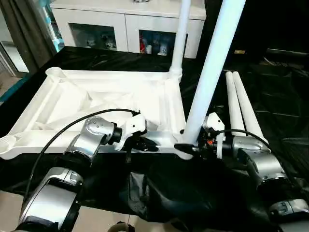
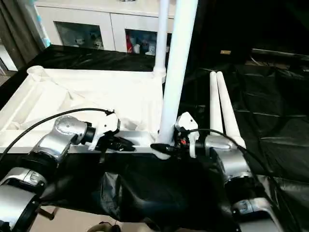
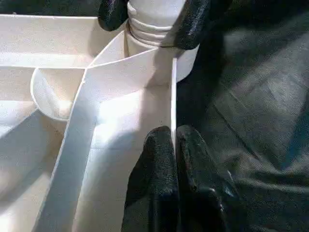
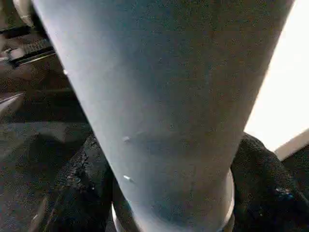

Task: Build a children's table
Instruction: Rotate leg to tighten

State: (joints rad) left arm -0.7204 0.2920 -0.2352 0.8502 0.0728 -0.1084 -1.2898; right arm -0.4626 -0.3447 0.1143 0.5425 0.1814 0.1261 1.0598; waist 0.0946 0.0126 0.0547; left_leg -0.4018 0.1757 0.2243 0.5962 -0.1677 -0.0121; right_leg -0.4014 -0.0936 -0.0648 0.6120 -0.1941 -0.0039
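With the inverted tabletop (image 1: 72,104) on the black sheet (image 1: 270,87), we seat the second leg (image 1: 207,82) in its near corner socket, right tool (image 1: 190,147) clamped around its base, left tool (image 1: 140,144) pinching the rim shut; next, press down squarely.

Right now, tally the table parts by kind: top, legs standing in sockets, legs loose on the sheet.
Tabletop: 1
Legs standing in corner sockets: 2, the far leg and the near leg
Legs lying loose on the black sheet: 2, the inner loose leg and the outer loose leg
Total: 5 parts
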